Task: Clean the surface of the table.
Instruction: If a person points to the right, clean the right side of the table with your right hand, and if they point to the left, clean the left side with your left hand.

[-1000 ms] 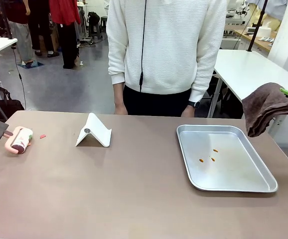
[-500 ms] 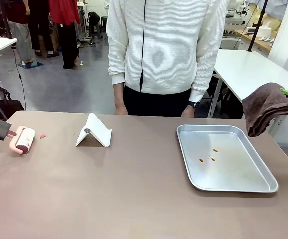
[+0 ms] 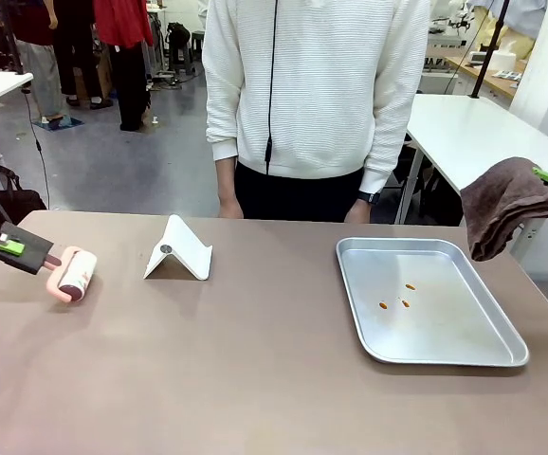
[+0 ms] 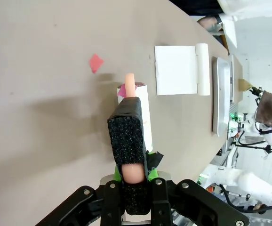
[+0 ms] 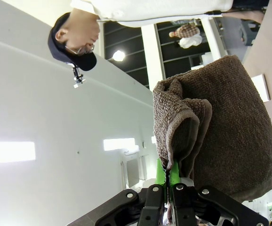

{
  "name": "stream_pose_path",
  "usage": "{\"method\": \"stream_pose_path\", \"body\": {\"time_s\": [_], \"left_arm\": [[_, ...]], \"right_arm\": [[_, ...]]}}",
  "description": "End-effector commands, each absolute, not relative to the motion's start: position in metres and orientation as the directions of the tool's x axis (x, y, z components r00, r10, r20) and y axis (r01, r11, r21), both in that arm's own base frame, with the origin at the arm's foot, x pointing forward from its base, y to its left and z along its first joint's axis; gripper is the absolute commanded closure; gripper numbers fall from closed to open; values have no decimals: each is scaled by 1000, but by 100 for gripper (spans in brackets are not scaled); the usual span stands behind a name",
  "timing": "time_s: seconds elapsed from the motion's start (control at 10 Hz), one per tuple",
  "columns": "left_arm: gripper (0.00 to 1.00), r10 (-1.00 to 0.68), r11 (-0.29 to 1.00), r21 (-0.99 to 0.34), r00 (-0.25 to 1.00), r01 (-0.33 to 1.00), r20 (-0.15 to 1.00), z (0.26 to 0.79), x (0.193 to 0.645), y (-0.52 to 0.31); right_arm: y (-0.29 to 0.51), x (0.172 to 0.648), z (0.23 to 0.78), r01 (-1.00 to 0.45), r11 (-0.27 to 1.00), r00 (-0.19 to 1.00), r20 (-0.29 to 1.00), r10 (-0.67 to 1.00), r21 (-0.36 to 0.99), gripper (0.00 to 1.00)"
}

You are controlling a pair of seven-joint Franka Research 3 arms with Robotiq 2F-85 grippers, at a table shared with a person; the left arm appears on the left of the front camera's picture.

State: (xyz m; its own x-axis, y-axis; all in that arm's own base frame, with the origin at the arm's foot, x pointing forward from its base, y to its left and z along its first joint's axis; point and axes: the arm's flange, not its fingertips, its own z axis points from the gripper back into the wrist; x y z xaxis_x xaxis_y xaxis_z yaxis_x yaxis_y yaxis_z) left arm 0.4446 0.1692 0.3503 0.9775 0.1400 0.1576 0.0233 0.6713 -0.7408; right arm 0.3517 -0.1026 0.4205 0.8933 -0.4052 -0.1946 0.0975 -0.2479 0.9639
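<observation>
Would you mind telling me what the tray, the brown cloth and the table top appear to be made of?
The tray looks like metal: silvery, dull sheen, rolled rim. The brown cloth looks like terry towelling: looped, fuzzy pile. The table looks matte laminate, perhaps.

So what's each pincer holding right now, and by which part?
The left pincer is shut on the lint roller, gripping its pink handle. The right pincer is shut on the brown towel, pinching a folded edge; the rest hangs free.
</observation>
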Motion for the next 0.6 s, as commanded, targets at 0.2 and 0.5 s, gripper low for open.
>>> {"method": "stream_pose_path", "body": {"time_s": [0.2, 0.5], "left_arm": [[79, 207, 660, -750, 970, -42, 128, 355, 462, 151], [79, 286, 582, -810, 951, -76, 116, 373, 473, 178]], "right_arm": [[-103, 350, 423, 81, -255, 899, -181, -398, 964, 100], [-103, 350, 423, 81, -255, 899, -181, -398, 964, 100]]}}
